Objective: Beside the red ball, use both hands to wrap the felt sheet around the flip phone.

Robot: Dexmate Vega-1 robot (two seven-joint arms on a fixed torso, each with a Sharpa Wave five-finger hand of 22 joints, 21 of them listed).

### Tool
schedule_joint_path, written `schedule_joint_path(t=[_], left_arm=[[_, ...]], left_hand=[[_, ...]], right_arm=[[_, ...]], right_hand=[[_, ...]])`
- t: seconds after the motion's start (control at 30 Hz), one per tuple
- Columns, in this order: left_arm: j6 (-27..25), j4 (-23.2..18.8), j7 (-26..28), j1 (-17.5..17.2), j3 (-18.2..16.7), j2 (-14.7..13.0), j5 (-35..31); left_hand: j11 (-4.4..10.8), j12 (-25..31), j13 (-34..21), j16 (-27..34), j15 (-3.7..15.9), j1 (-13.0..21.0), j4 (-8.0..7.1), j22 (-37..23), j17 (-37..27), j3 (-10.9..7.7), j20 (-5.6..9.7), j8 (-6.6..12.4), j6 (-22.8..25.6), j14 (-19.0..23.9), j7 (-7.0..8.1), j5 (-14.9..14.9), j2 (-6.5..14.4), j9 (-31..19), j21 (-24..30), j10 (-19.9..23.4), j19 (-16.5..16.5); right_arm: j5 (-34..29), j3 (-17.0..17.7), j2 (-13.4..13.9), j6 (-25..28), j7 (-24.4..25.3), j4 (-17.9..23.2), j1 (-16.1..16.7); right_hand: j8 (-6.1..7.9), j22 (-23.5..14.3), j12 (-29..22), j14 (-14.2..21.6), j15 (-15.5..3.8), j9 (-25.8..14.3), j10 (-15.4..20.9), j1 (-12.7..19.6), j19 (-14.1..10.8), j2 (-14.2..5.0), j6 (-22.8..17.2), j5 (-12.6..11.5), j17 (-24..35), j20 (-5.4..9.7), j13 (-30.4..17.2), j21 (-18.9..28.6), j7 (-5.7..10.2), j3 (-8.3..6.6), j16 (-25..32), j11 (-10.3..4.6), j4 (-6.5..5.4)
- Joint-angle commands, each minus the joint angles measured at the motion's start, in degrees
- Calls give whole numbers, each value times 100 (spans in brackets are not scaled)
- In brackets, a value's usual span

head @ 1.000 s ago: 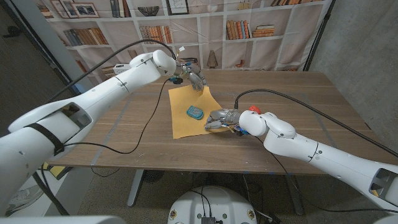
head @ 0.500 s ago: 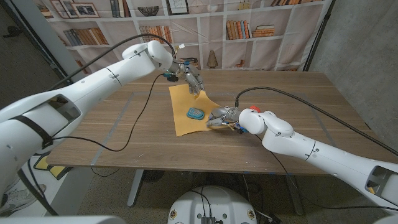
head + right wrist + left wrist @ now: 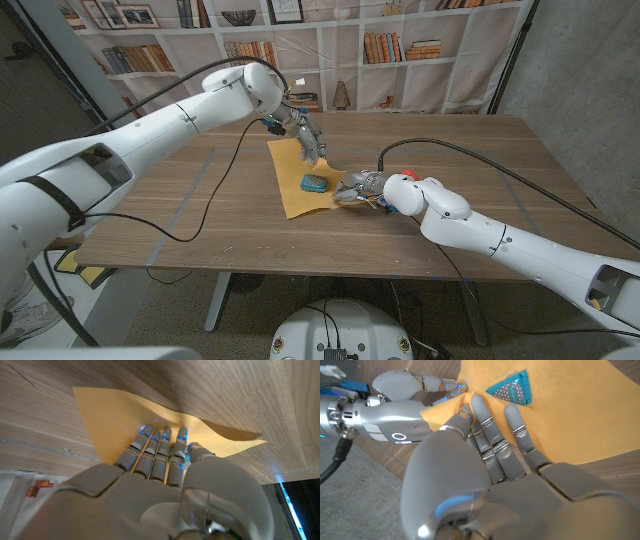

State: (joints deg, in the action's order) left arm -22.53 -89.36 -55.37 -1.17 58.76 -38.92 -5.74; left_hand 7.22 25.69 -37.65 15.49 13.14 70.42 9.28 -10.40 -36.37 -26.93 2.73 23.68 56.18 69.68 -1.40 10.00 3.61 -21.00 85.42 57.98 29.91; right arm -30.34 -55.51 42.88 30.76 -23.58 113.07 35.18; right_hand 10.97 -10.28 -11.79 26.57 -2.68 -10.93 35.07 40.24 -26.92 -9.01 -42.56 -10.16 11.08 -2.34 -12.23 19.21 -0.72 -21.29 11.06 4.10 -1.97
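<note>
I find the wrap barely begun: the flip phone [image 3: 314,182] lies uncovered on the yellow felt sheet [image 3: 295,196], on the desk [image 3: 200,215] near the red ball [image 3: 408,176]. Left robot hand [image 3: 310,141] pinches the far edge — right robot hand [image 3: 357,189] rests at the near corner. Folding over remains.

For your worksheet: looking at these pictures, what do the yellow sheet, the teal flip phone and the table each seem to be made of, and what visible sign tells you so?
Felt sheet: soft matte fabric, probably felt; its edge lifts and bends where the left robot hand holds it.
Flip phone: looks like hard plastic, teal with a dotted pattern in the left wrist view; material uncertain.
Table: wood or wood-look surface, with visible grain lines and low sheen.
</note>
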Motion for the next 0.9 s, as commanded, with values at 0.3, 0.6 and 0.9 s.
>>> schedule_joint_path(t=[0.3, 0.6, 0.9], left_arm=[[487, 585, -1486, 537, 1046, 505, -937], [886, 1223, -1880, 578, 1530, 947, -1399], [566, 732, -1200, 310, 1651, 814, -2335]], left_hand=[[182, -64, -365, -313, 12, -51, 21, -10, 642, -190, 356, -92, 144, 248, -61, 30, -168, 7, 200, 235, 465], [214, -75, -381, -366, 31, -71, 18, 10, 796, -235, 423, -119, 149, 266, -40, 28, -197, 15, 195, 242, 557], [250, -104, -380, -382, 33, -113, -7, 36, 925, -273, 467, -137, 160, 288, -4, 20, -194, 7, 149, 238, 628]], right_arm=[[-233, -27, -18, 252, -24, 44, -44], [-277, 4, -27, 411, 7, 51, -72], [267, 345, 126, 280, -145, 270, -80]], right_hand=[[-30, -17, 7, -64, 25, -18, -57, -36, 58, -9, 88, -41, 35, 14, -9, -43, 0, -51, -1, 43, 22], [-23, -18, 42, -54, 96, -17, -193, 30, 99, -26, 128, -51, 66, -75, -11, -81, -14, -89, 45, 62, 147], [-41, -20, 86, -37, 159, -16, -484, 252, 98, 315, 384, -58, 2, -289, -15, -133, 73, -157, 22, -11, 579]])
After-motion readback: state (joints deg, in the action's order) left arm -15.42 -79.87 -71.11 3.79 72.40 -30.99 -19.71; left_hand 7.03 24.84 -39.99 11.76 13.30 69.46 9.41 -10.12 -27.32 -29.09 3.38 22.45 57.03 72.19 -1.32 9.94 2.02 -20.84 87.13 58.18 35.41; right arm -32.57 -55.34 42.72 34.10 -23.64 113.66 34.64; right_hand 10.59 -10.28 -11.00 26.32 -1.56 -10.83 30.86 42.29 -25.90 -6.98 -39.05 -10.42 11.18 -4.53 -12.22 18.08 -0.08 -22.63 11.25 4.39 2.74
